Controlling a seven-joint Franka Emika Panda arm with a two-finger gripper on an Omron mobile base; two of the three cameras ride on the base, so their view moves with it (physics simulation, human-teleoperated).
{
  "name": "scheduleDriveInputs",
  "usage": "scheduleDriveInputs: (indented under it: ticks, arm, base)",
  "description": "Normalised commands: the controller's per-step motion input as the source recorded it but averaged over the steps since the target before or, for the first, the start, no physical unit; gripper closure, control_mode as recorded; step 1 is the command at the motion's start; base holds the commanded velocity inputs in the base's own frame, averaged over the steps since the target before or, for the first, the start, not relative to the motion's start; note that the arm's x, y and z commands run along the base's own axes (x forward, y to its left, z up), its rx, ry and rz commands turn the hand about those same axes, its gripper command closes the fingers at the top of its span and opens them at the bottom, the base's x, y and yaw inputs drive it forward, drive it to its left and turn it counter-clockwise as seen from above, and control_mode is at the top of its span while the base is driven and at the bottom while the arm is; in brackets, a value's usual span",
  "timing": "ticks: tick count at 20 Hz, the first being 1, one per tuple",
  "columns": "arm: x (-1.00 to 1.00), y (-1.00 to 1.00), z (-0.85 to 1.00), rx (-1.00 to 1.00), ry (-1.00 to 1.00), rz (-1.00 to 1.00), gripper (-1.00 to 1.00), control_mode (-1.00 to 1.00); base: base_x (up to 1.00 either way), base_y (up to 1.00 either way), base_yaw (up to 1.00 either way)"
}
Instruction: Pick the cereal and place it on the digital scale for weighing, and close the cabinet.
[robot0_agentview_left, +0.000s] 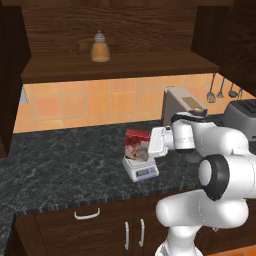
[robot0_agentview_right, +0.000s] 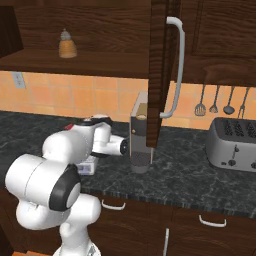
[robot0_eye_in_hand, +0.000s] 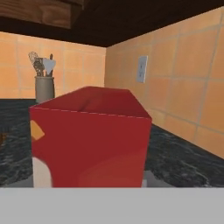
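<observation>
The gripper (robot0_agentview_left: 150, 145) was clamped on the cereal (robot0_agentview_left: 137, 145), which stood on top of the digital scale (robot0_agentview_left: 141, 169). If the hand let go crooked, the box could tip off the scale onto the counter (robot0_agentview_left: 60, 165). The cereal was a small red box with a white and pink picture. Up to the right of the scale, the cabinet (robot0_agentview_right: 159, 70) door hung open, so the arm could bump it.

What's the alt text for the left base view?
A red cereal box stands on a small digital scale on a dark counter, the white arm's gripper against its side. Above, an amber bottle sits in the open cabinet.
</observation>
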Motion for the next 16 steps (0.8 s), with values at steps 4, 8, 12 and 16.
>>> scheduleDriveInputs:
  ticks: [4,8,12,16]
  arm:
    - [0.07,0.00,-0.16,0.00,-0.06,0.00,1.00,-1.00]
    - [0.00,-0.01,0.00,0.00,-0.06,0.00,1.00,-1.00]
    - [0.00,0.00,-0.05,0.00,0.00,0.00,-1.00,-1.00]
    - [-0.03,-0.04,0.03,0.00,0.06,-0.03,-1.00,-1.00]
  base:
    - [0.00,0.00,0.00]
    - [0.00,0.00,0.00]
    - [0.00,0.00,0.00]
    - [0.00,0.00,0.00]
